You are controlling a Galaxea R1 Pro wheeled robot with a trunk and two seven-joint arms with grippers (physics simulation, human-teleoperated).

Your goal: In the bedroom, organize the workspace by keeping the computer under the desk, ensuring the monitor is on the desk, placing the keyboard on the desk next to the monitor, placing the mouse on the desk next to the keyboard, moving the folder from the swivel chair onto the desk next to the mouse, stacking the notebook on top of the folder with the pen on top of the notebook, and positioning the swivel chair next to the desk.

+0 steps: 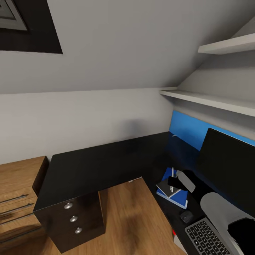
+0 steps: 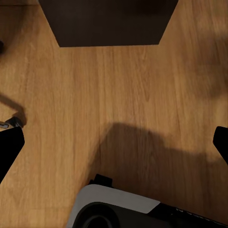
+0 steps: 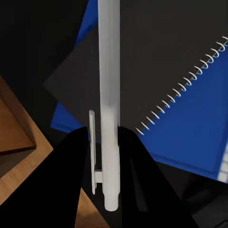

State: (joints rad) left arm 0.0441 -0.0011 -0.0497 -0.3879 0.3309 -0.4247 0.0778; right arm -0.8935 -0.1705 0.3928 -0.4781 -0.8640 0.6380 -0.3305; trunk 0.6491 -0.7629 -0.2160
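Observation:
My right gripper (image 1: 174, 182) is shut on the white pen (image 1: 173, 173), which it holds flat just above the grey notebook (image 1: 165, 187). The notebook lies on the blue folder (image 1: 176, 199) on the black desk (image 1: 102, 163). In the right wrist view the pen (image 3: 109, 85) runs between the black fingers (image 3: 71, 161) of that gripper (image 3: 107, 135), over the spiral-bound notebook (image 3: 156, 61) and the folder (image 3: 190, 137). Nearer me lie the mouse (image 1: 186, 216) and the keyboard (image 1: 205, 238), in front of the monitor (image 1: 228, 166). My left gripper (image 2: 114, 142) hangs open over the wood floor. The computer and the swivel chair are out of view.
The desk's drawer unit (image 1: 72, 219) with round silver knobs stands at its left end, and a light wood cabinet (image 1: 17, 198) is beside it. The blue back panel (image 1: 186, 127) and white shelves (image 1: 212, 101) rise behind the monitor. A white corner with a red mark (image 1: 175, 236) peeks from under the desk edge.

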